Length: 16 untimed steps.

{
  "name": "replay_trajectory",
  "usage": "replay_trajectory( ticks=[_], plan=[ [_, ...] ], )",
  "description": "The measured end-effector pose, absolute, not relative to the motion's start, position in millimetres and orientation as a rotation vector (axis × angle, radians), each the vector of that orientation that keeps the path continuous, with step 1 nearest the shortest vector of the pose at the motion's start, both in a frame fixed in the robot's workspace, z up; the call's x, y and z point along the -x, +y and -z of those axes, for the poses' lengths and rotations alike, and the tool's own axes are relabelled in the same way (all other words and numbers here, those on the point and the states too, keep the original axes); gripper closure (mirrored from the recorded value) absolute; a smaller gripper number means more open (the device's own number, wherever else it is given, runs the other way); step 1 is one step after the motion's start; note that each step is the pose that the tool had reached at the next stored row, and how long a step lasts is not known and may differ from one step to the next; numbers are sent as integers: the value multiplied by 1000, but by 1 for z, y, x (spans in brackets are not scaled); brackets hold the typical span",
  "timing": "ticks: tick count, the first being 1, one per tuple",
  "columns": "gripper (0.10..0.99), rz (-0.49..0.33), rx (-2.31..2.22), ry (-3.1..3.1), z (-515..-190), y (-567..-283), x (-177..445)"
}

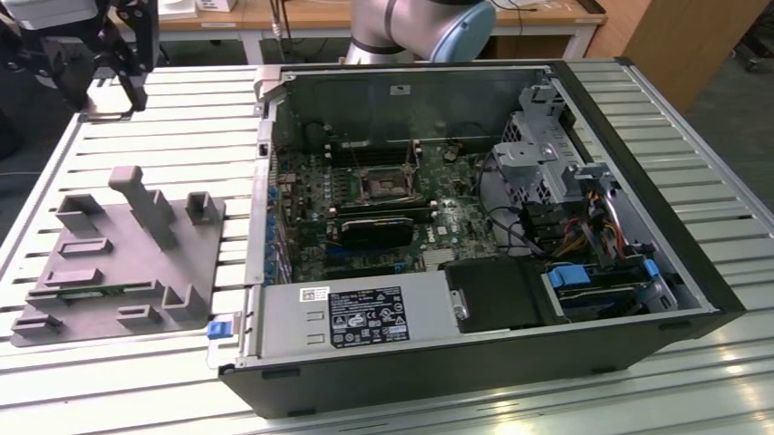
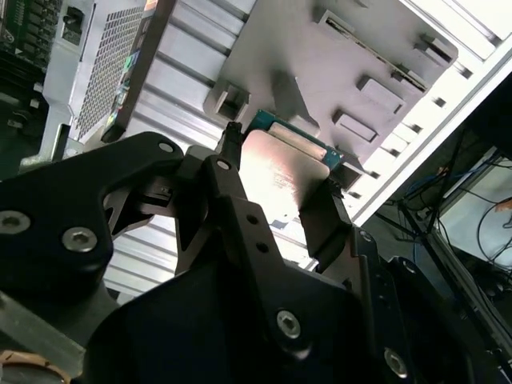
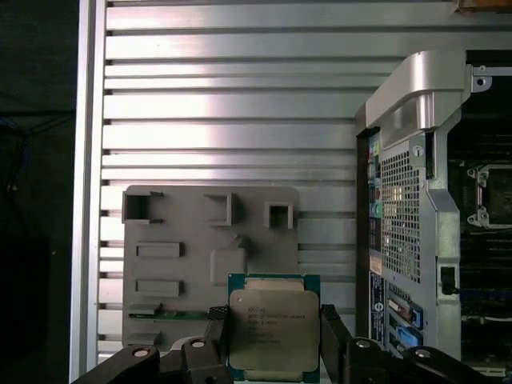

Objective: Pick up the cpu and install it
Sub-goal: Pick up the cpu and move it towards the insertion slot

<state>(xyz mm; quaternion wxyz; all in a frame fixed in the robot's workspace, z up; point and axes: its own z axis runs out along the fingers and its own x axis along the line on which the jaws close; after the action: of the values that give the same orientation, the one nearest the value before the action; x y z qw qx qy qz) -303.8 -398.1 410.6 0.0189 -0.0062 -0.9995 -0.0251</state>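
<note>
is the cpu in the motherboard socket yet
No, in the first wrist view the hand holds the shiny silver square cpu outside the open grey computer case.

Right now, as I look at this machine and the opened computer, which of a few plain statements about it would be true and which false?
1. The pincer grips the cpu. True.
2. The cpu sits in the socket. False: the socket is empty, and the cpu is in the pincer, above the grey block.
3. The grey block lies on the slatted table, at the exterior view's left of the computer case. True.
4. The computer case is closed. False: its side is off, and the motherboard shows.
</note>
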Motion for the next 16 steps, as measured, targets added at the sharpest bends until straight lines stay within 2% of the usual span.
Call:
replay_trajectory(
  ticks=[16],
  plan=[
    [541,78,19,-3103,-406,-394,256]
  ],
)
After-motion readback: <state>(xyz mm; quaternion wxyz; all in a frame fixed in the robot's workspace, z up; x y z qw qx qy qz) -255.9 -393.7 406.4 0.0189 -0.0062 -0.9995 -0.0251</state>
